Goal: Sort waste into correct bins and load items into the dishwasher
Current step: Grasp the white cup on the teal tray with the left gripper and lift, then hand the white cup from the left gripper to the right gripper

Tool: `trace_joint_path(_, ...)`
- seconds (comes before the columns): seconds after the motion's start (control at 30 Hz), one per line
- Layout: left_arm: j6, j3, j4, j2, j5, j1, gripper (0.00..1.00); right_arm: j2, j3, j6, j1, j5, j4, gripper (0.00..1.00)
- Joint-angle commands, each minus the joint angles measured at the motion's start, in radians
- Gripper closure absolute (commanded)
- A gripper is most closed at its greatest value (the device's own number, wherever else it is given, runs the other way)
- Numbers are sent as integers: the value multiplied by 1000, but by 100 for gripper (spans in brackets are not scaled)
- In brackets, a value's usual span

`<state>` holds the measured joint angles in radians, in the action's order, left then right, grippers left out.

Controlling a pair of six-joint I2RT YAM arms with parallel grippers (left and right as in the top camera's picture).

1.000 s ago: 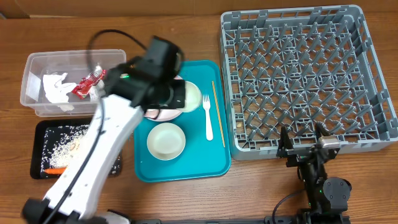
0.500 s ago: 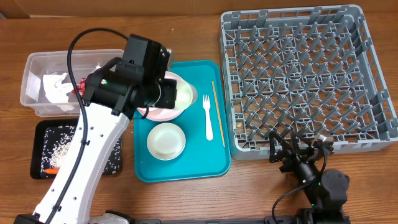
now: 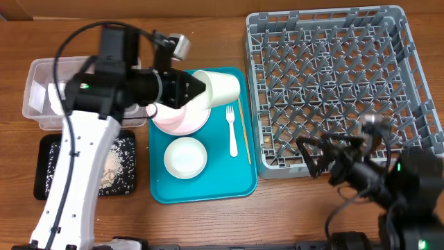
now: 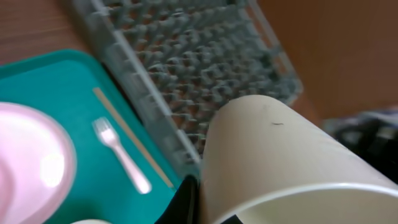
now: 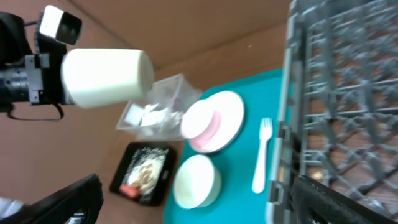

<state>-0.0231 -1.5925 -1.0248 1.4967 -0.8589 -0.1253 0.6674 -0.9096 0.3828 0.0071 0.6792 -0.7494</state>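
The white cup point(image 3: 222, 87) is hanging sideways in the air, plain and smooth, over the back of the teal tray point(image 3: 208, 186), just beside the pink plate point(image 3: 182, 119). The left fingers point(image 3: 196, 85) are squeezing one end of it tight. The right fingers point(image 3: 310, 154) are gaping wide, gripping nothing, hovering at the front edge of the grey rack point(image 3: 333, 83).
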Motion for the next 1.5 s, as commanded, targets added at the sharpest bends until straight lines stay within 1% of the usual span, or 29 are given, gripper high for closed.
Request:
trace_joint_path(0.0, 129, -13, -25, 23, -371, 51, 96, 74, -49, -24, -3, 118, 1, 0)
trace_joint_path(0.07, 162, -13, -43, 42, -428, 63, 96, 103, -49, -26, -3, 192, 24, 0)
trace_joint_path(0.1, 175, -13, -48, 53, -436, 63, 96, 115, -49, -56, -3, 249, 47, 0)
trace_joint_path(0.17, 189, -13, -50, 78, -444, 63, 96, 131, -49, -128, -3, 361, 87, 6)
trace_joint_path(0.23, 212, -13, -44, 113, -467, 59, 96, 148, -49, -201, -3, 478, 121, 15)
trace_joint_path(0.3, 262, -13, -39, 158, -547, 58, 96, 169, -49, -256, -3, 573, 136, 21)
trace_joint_path(0.37, 316, -12, -40, 204, -647, 58, 96, 196, -49, -280, -3, 606, 135, 25)
trace_joint_path(0.43, 350, -12, -40, 250, -719, 58, 96, 228, -47, -287, -3, 608, 136, 25)
trace_joint_path(0.63, 386, -13, -48, 346, -723, 2, 96, 359, -47, -426, -2, 711, 140, 23)
trace_joint_path(0.8, 386, -13, -31, 347, -723, -71, 96, 451, -47, -489, -1, 711, 144, 23)
trace_joint_path(0.93, 386, -13, -34, 347, -723, -111, 96, 498, -47, -489, 0, 724, 171, 23)
trace_joint_path(1.07, 386, -13, -42, 347, -723, -140, 96, 507, -47, -488, 16, 772, 258, 23)
trace_joint_path(1.2, 387, -13, -44, 347, -723, -164, 96, 507, -47, -488, 56, 780, 341, 25)
trace_joint_path(1.47, 398, -13, -45, 347, -720, -192, 96, 507, -47, -488, 132, 777, 454, 25)
